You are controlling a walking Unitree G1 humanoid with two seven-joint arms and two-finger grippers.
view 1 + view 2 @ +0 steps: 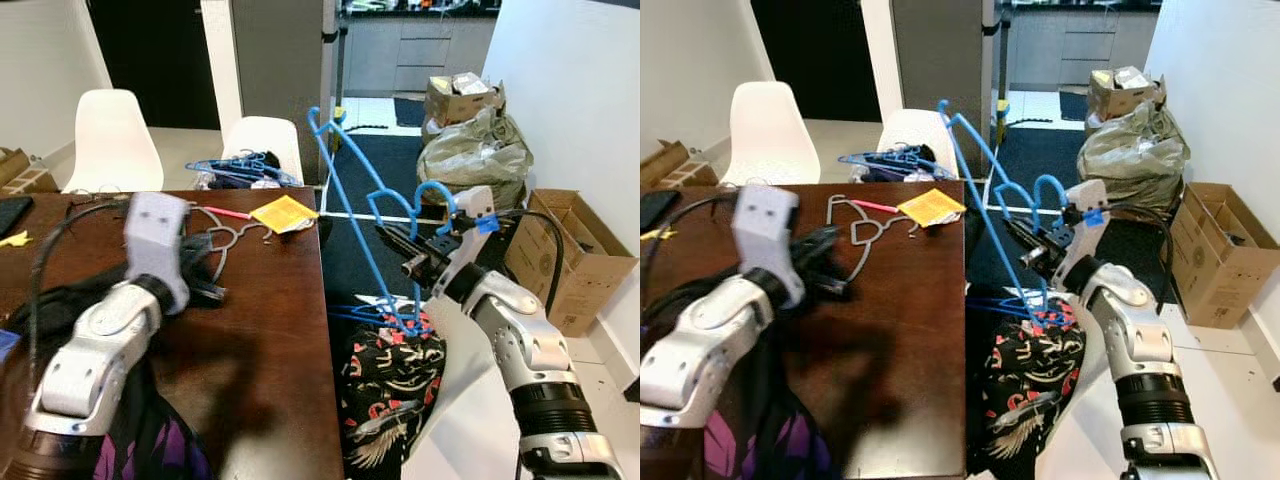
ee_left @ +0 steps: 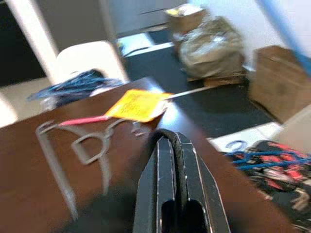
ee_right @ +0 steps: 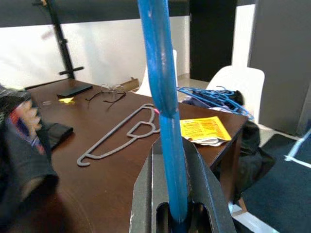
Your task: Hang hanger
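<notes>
Right gripper point(image 1: 1035, 250), arm extended beside the table point(image 1: 930, 330) edge, clamps the blue hanger point(image 1: 985, 170), held upright over open carpet. Left gripper point(image 2: 177, 160), fingers pressed together, hovers above the tabletop near the grey hanger point(image 1: 862, 232).

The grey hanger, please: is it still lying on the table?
Yes, the grey hanger lies flat on the brown table beside the yellow paper.
</notes>
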